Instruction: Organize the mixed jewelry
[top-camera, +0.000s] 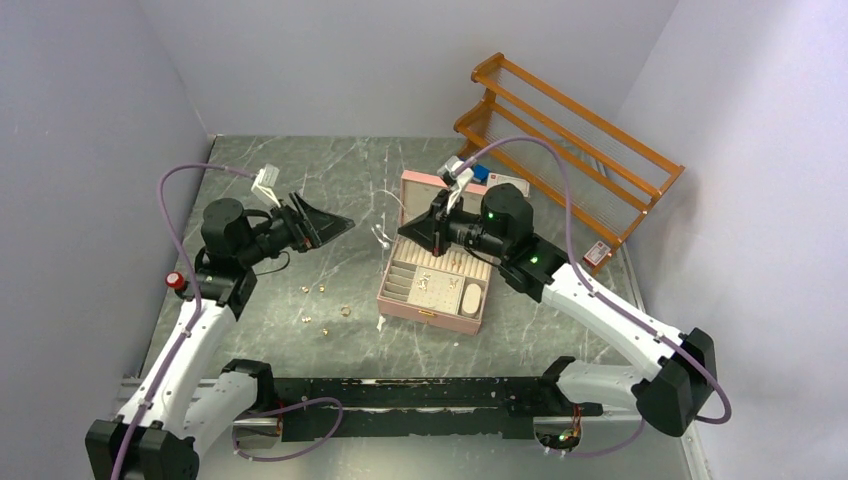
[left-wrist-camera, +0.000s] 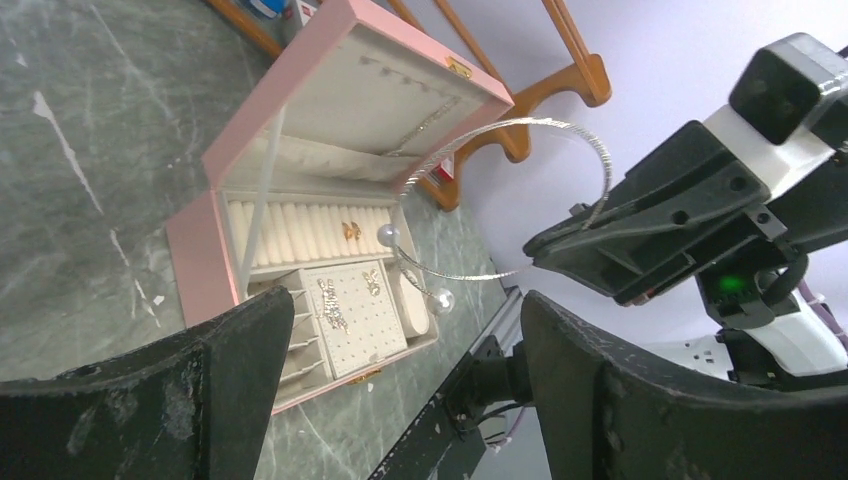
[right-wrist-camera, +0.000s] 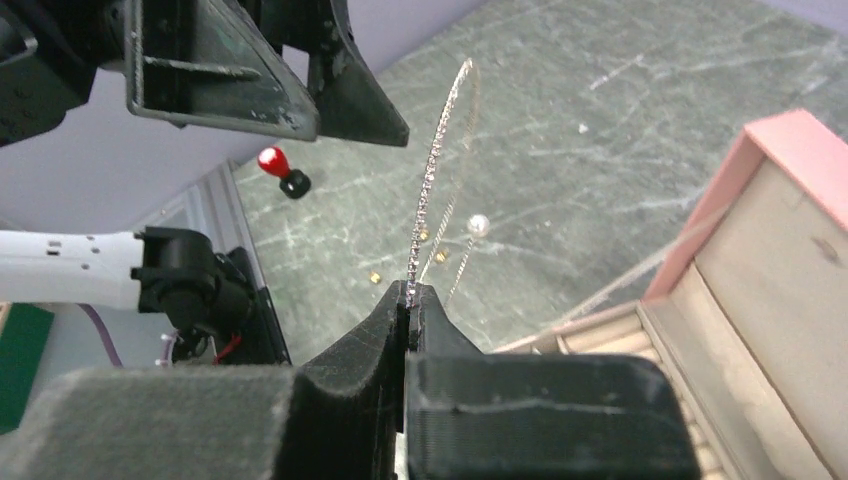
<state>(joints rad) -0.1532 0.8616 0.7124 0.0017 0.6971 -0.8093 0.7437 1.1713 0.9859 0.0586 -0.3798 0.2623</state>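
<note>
Right gripper (right-wrist-camera: 408, 295): jaws closed on loop (right-wrist-camera: 432, 180), held above mid-surface beside box (top-camera: 405, 306); left gripper (top-camera: 330, 224): jaws wide, empty; loop judged light, springy, easily bent; grip wire, not pearls (left-wrist-camera: 443, 300).

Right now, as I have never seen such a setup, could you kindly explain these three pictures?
Two robot arms stand on a grey table. One picture looks down from above; the other two come from cameras on the arms' wrists. The right end effector pinches a thin silvery wire hoop with pearl-like beads, up in the air. The left end effector is open and empty. An open pink jewelry box sits on the table, with small gold pieces loose nearby.
</note>
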